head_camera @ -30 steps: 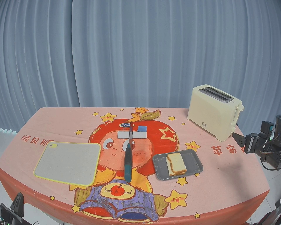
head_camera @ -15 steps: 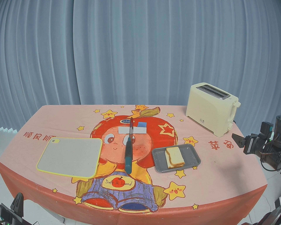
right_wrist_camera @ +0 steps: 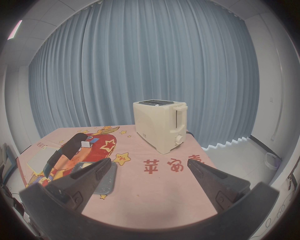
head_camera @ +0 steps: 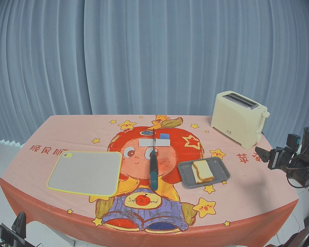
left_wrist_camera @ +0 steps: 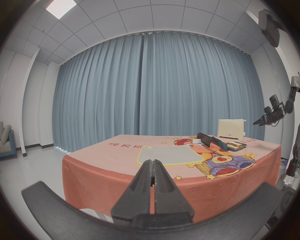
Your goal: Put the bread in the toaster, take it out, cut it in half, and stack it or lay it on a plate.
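1. Left pincer (left_wrist_camera: 153, 165): fingers pressed together, holding nothing. It sits low, off the near left corner of the counter (head_camera: 257, 193).

2. Right pincer (right_wrist_camera: 148, 162): fingers spread wide, empty. It hangs in the air just off the counter's right edge, near the toaster (head_camera: 239, 119) but apart from it.

3. Bread (head_camera: 202, 171): two slices stacked on the grey plate (head_camera: 222, 167) (a shallow rectangular tray), right of centre on the counter. The toaster stands at the far right corner, slots upward, lever side toward the right edge.

4. Knife (head_camera: 154, 164): lies at the counter's centre, teal handle toward the near edge, blade pointing away and crossing a white strip (head_camera: 145, 142). A small blue tab (head_camera: 164, 136) lies just beyond the strip.

5. Cutting board (head_camera: 85, 169): grey with a yellow rim, flat on the left part of the counter, well apart from the plate.

6. Surface: the counter is covered by a pink cloth printed with a cartoon figure, an apple and yellow stars; the cloth hangs over the edges.

7. Room: a pleated blue-grey curtain (head_camera: 161, 54) spans the wall behind. The ceiling (left_wrist_camera: 156, 15) is tiled, with one lit panel (left_wrist_camera: 61, 7). The floor (left_wrist_camera: 31, 175) is pale and glossy.
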